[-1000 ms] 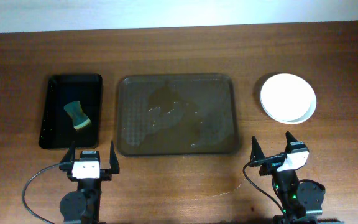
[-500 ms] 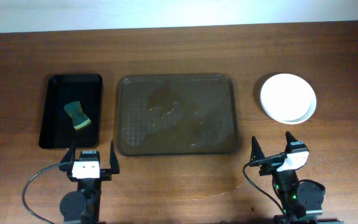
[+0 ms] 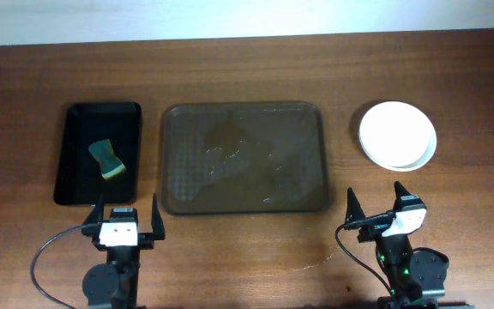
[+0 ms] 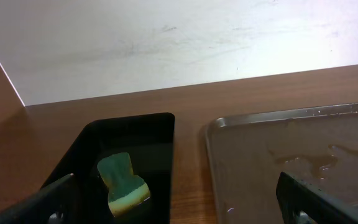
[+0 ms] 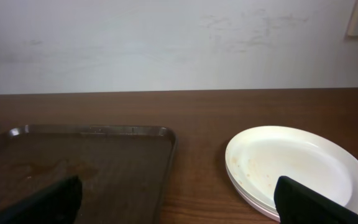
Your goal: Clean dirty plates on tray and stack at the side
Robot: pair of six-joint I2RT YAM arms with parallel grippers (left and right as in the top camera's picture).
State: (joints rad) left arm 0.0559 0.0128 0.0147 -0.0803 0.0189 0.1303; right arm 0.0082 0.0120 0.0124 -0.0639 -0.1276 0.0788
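The brown tray [image 3: 178, 137] lies mid-table with wet patches and no plates on it; it also shows in the left wrist view [image 4: 241, 168] and the right wrist view [image 5: 92, 162]. White plates [image 3: 397, 135] sit stacked on the table right of the tray, also in the right wrist view [image 5: 297, 165], the top one with faint brownish specks. My left gripper [image 3: 127, 216] is open and empty near the front edge, below the tray's left corner. My right gripper [image 3: 376, 209] is open and empty in front of the stack.
A smaller black glossy tray [image 3: 80, 120] lies left of the brown tray and holds a green and yellow sponge [image 3: 106, 160], also seen in the left wrist view [image 4: 123, 182]. A white wall stands behind the table's far edge.
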